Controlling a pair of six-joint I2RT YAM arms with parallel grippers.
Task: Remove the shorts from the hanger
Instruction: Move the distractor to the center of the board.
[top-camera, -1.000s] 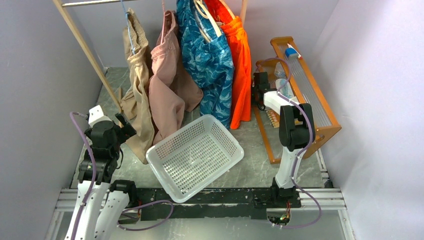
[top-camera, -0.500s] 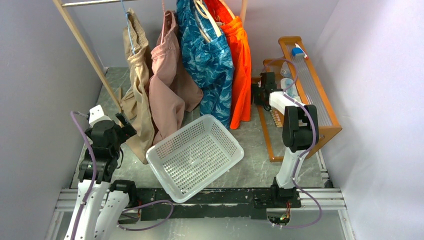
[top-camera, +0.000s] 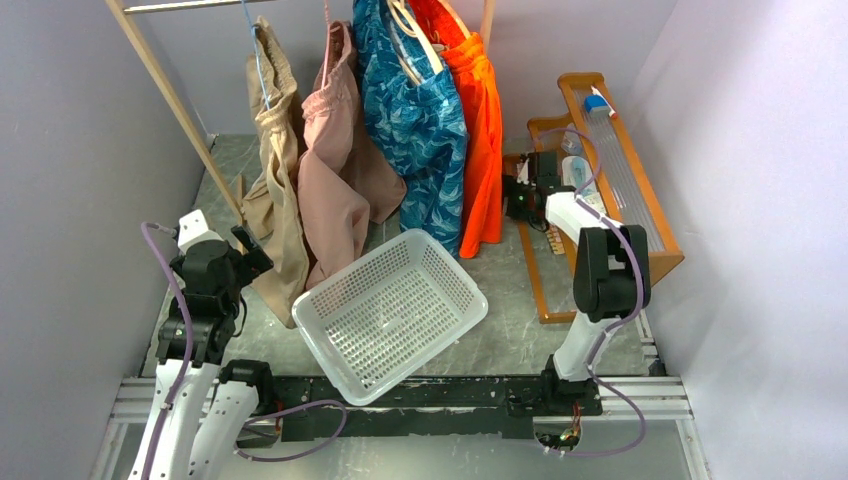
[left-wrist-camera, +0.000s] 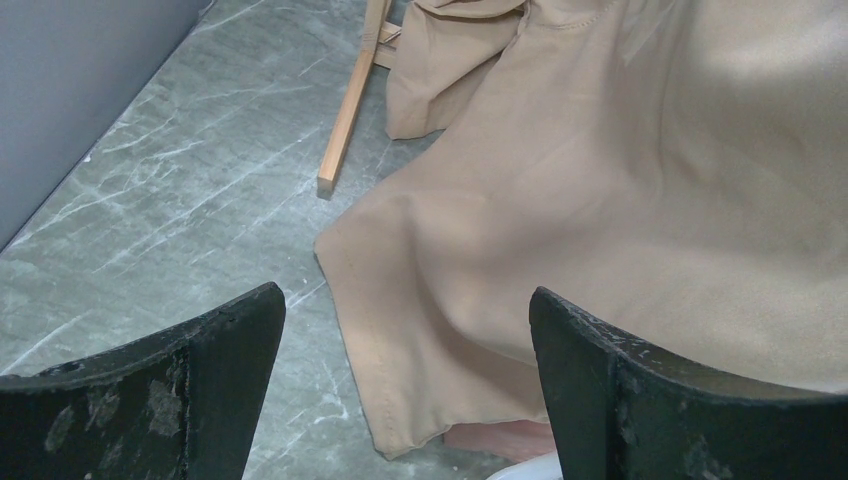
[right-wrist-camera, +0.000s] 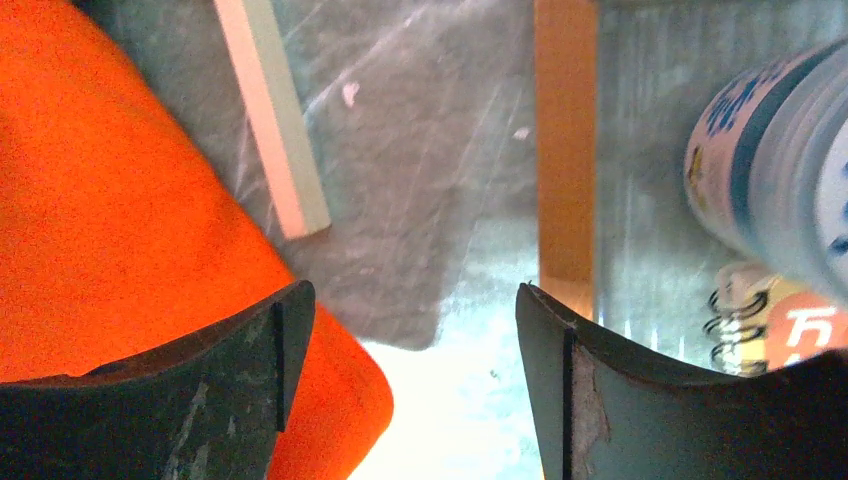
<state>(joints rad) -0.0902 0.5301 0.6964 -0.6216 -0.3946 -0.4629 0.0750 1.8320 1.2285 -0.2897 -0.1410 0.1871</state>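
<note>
Four pairs of shorts hang from a wooden rack: tan-beige shorts (top-camera: 275, 180), dusty pink shorts (top-camera: 335, 165), blue leafy-patterned shorts (top-camera: 415, 120) and bright orange shorts (top-camera: 482, 130). My left gripper (top-camera: 250, 250) is open beside the tan shorts' lower leg; its wrist view shows the tan fabric (left-wrist-camera: 600, 200) close ahead with a pink hem (left-wrist-camera: 500, 440) under it. My right gripper (top-camera: 515, 195) is open just right of the orange shorts' hem, which fills the left of its wrist view (right-wrist-camera: 110, 200).
A white perforated basket (top-camera: 390, 310) lies tilted at the front centre. A wooden rack (top-camera: 610, 190) with a ribbed panel, a bottle (right-wrist-camera: 770, 160) and a spiral notebook stands on the right. The hanger stand's wooden leg (top-camera: 175, 100) slants at the left; its foot (left-wrist-camera: 350, 110) rests on the marble floor.
The right arm has swung rightward and its gripper has backed slightly away from the orange shorts. The wooden rack on the right has shifted. The left arm has not moved.
</note>
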